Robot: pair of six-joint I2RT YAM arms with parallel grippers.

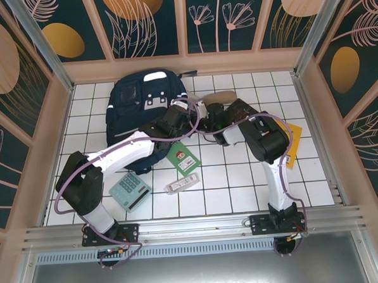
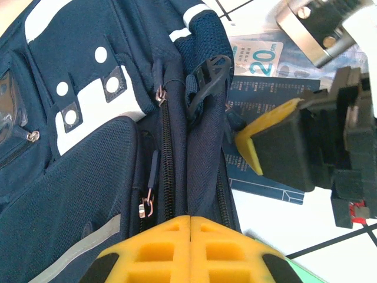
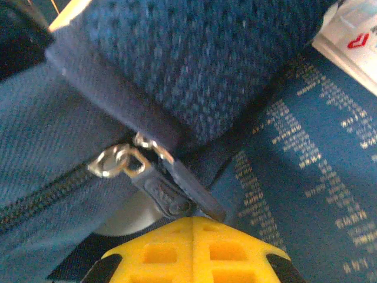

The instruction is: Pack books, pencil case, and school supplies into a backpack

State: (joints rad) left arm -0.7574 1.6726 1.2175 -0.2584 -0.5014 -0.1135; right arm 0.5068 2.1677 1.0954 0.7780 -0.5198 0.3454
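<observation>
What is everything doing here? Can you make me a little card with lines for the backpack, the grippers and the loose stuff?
Backpack: large navy-blue fabric backpack, lying flat at the back of the white tiled table
Left gripper: shut, tips on the backpack's zipper seam
Right gripper: shut on the dark zipper pull tab
Outside the backpack: small green book, mint-green calculator, slim white-grey bar, yellow-orange book, tan oblong pencil case
Beside the backpack: dark blue patterned book

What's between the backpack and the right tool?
A dark blue patterned book lies flat between the backpack and the right tool, seen in the left wrist view.
</observation>
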